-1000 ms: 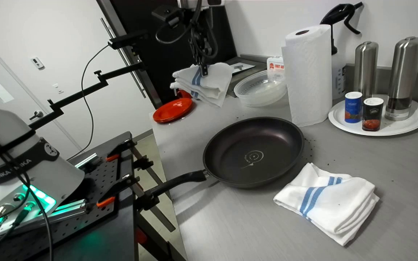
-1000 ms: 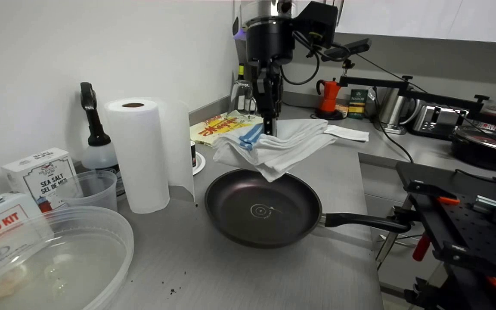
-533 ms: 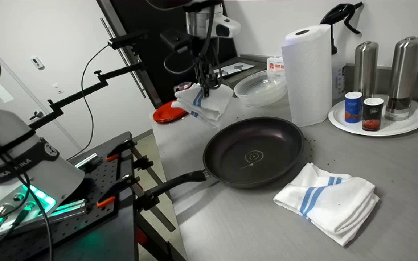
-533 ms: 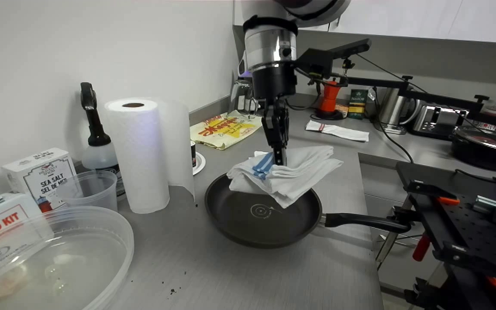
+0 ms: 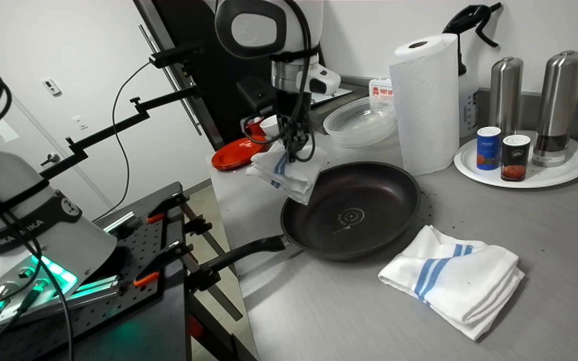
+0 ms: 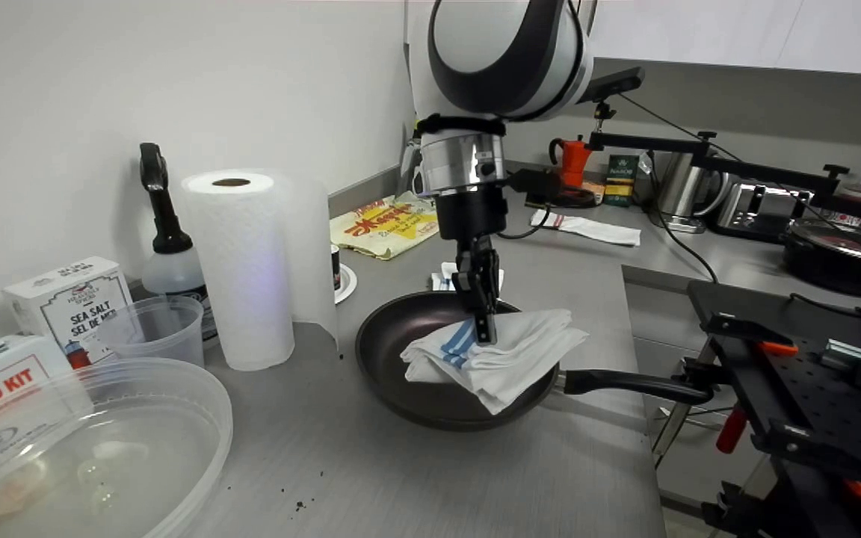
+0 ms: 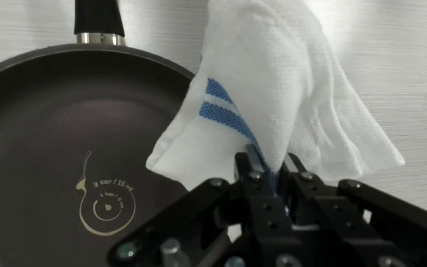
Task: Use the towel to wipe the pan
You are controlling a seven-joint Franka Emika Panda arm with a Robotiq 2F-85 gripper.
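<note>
Jaws, lower centre of the wrist view: pinching a fold of the towel (image 7: 258,66); blue stripes (image 7: 224,115) run into the pinch; in that frame the towel overlaps the right edge of the pan (image 7: 43,148), the rest hanging before the counter (image 7: 402,122). Step in hand, judged: you are placing the towel for the wipe; rubbing probably not begun; next, shift toward the pan's middle, frame left, then lower until the towel bears on the base; contact now, cannot tell. View differences: in an exterior view you get a second folded towel (image 5: 449,281) whole, lower right; in an exterior view only a striped corner (image 6: 445,279) at mid-frame, likely the same one, partly behind the jaws; the wrist view lacks it, but alone makes the pan's measuring marks (image 7: 108,207) legible.
</note>
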